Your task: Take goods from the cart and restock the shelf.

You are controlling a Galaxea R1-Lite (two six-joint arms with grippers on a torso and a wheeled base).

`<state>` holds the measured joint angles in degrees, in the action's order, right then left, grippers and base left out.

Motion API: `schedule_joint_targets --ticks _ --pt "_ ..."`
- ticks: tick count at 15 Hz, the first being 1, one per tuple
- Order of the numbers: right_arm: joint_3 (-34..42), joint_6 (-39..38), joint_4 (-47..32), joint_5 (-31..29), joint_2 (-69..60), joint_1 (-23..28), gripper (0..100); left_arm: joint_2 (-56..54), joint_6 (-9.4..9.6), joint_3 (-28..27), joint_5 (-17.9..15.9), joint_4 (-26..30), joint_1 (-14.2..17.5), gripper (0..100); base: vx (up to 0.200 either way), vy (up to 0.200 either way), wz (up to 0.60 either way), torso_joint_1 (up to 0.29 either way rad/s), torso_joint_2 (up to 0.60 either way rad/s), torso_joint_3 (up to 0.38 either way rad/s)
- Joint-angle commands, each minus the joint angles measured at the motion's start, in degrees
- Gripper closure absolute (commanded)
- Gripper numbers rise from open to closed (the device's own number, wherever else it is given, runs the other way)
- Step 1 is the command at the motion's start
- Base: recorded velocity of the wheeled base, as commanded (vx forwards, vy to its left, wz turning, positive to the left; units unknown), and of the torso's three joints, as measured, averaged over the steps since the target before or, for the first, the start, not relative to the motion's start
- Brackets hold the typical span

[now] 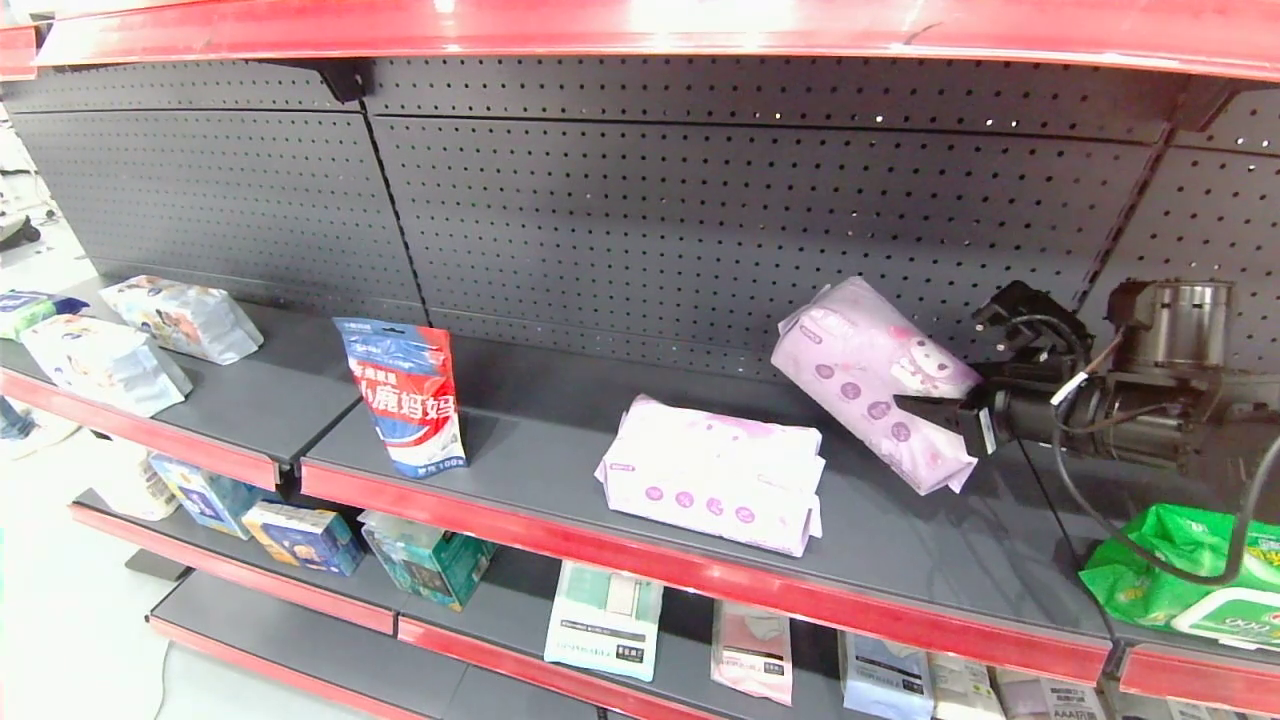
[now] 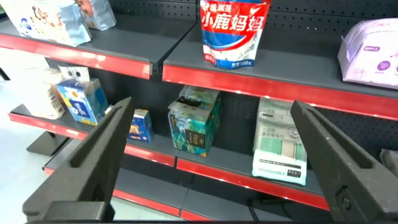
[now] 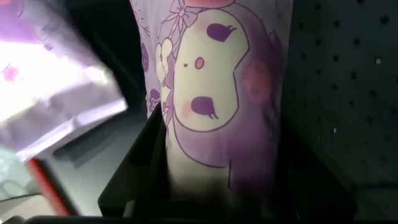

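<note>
Left gripper (image 2: 211, 106): fingers spread wide, nothing between them, held low before the lower tiers. Green wipes pack (image 1: 1180, 565): lying at 4 o'clock of the held item, in the next bay. Red front lip (image 1: 700, 572): the near edge to keep inside. Flat pink pack (image 1: 712, 472): lying at 8 o'clock, close behind the lip. Right gripper (image 1: 930, 408): fingers closed on the pink cartoon-print pack (image 1: 870, 380), which tilts over the shelf deck (image 1: 560, 420), top toward 11 o'clock. Whether its lower end touches is unclear. Step judged: placement. Next move calls for settling the pack, releasing, and backing out toward 3 o'clock. Open room: bare deck at 9 o'clock, toward the blue-and-red pouch (image 1: 405, 395). Pegboard back (image 1: 650, 220): limit at 12 o'clock.
</note>
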<state>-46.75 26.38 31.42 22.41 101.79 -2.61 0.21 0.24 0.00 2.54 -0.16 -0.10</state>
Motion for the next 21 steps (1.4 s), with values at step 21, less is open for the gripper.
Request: schedule_joint_targets --ticks 21 --pt "-13.63 11.59 -0.74 14.07 17.04 -1.43 100 -0.03 0.02 0.00 0.01 -0.02 0.01 0 0.000 0.000 0.00 0.000 0.00 0.000"
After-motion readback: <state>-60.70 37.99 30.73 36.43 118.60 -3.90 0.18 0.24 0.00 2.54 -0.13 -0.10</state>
